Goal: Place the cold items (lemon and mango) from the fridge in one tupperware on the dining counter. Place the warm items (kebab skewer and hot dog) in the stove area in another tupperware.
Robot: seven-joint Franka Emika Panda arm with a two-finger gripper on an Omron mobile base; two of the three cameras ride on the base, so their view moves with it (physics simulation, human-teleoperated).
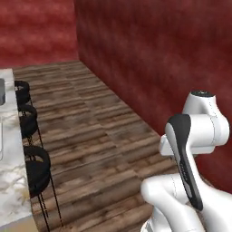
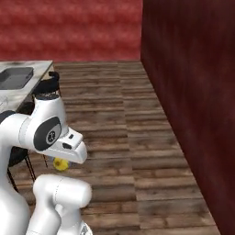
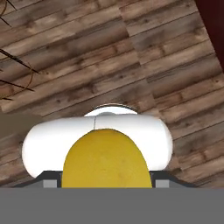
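The lemon (image 3: pixel 104 158) sits right at the claw (image 3: pixel 104 181), pressed up close to the hand camera so that its yellow, finely pitted skin swells from the bottom of that view; the claw's tips show on either side of the fruit, and the lemon hangs in the air with nothing under it, well above the wooden floor (image 3: pixel 131 52), so the claw is clamped on it; from the right base view a small patch of the same yellow (image 2: pixel 60 164) peeps out just beneath the arm's white hand, low and to the left of the picture; the lemon's rounded end faces the hand camera, so its long axis seems to run along the claw, though I cannot tell that for certain from so near; behind the fruit in the hand view lies a white rounded link of the arm; to the left, in the left base view, the marble bench (image 1: pixel 11 181) runs along the edge with three black wire stools (image 1: pixel 37 170) drawn up beside it; in the right base view a dark tray-like tupperware (image 2: pixel 16 77) rests on the bench's far end; a deep red wall (image 1: pixel 158 54) closes the right side.
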